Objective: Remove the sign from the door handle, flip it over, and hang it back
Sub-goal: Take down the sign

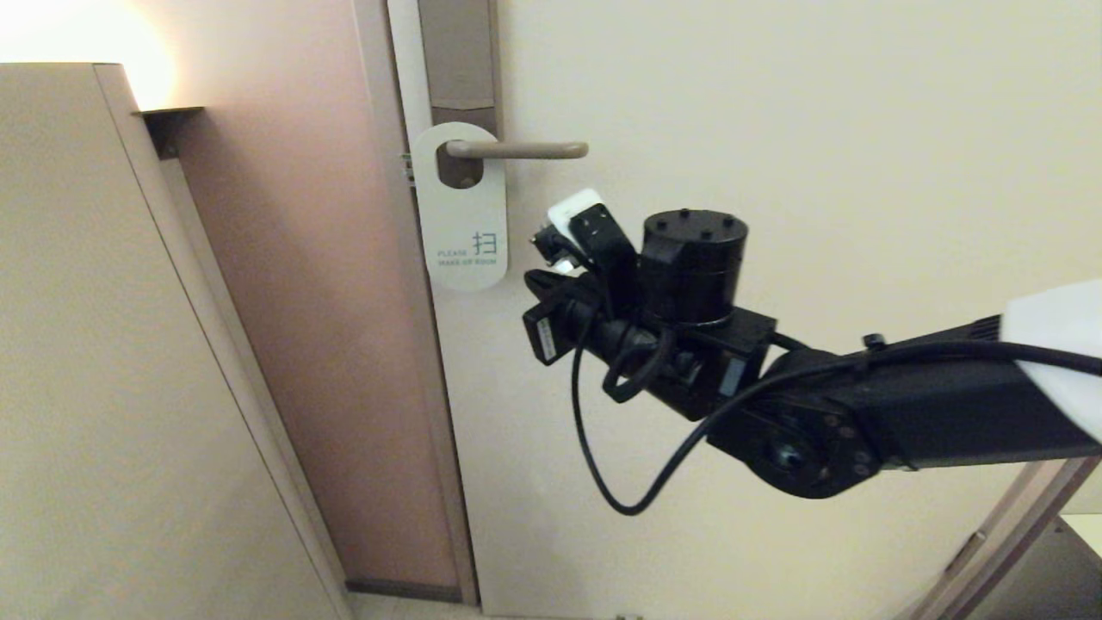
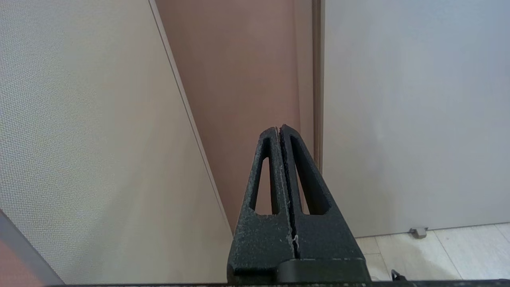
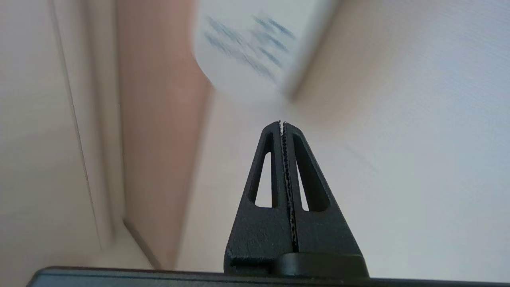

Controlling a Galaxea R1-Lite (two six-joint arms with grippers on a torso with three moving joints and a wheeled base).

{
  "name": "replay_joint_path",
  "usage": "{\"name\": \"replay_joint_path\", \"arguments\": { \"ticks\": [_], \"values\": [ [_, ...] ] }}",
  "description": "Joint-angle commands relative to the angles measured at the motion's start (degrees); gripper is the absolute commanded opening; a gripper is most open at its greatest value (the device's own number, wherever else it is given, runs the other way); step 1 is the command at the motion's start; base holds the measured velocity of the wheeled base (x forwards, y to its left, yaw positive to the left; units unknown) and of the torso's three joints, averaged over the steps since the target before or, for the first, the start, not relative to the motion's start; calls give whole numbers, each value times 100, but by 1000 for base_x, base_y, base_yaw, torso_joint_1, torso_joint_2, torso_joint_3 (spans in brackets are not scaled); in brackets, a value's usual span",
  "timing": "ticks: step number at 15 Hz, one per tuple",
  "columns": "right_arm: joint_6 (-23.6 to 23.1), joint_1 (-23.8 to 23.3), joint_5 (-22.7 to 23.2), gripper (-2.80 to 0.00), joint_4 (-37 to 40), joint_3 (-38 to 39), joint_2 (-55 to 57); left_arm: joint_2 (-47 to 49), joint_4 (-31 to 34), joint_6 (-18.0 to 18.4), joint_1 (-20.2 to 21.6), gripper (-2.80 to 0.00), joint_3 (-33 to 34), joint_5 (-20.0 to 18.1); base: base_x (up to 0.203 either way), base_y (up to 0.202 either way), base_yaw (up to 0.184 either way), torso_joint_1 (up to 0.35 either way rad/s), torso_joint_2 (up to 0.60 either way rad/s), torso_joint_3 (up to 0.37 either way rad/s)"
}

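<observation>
Right gripper: nearest item, fingers pressed tight together with nothing between them, raised on its black arm in front of the door.

Sign: just beyond the right gripper's tips and slightly above them, apart from them. White face outward, blue lettering near its rounded lower end. Its round hole sits over the door handle, from which it hangs flat against the door.

Door handle: slim lever, level, above the gripper, mounted on a tall narrow plate.

Left gripper: fingers clenched together, empty, pointing at the lower door edge, the brownish wall strip and pale floor tiles beyond.
</observation>
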Motion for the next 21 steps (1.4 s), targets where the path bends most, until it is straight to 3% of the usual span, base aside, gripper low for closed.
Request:
{"name": "replay_joint_path", "arguments": {
  "ticks": [1,10,14,18,21],
  "values": [
    [-17,-270,-6,-280,175,775,-1108,-2,1,9,2,-280,1,-4,0,0,0,0,0,0],
    [99,-2193,-132,-280,577,3218,-3474,-2,1,9,2,-280,1,-4,0,0,0,0,0,0],
    [138,-3298,-115,-280,612,4141,-4724,-2,1,9,2,-280,1,-4,0,0,0,0,0,0],
    [501,-3543,-87,-280,837,4976,-6069,-2,1,9,2,-280,1,-4,0,0,0,0,0,0],
    [1053,-3656,-90,-280,1232,5696,-7158,-2,1,9,2,-280,1,-4,0,0,0,0,0,0]
  ]
}}
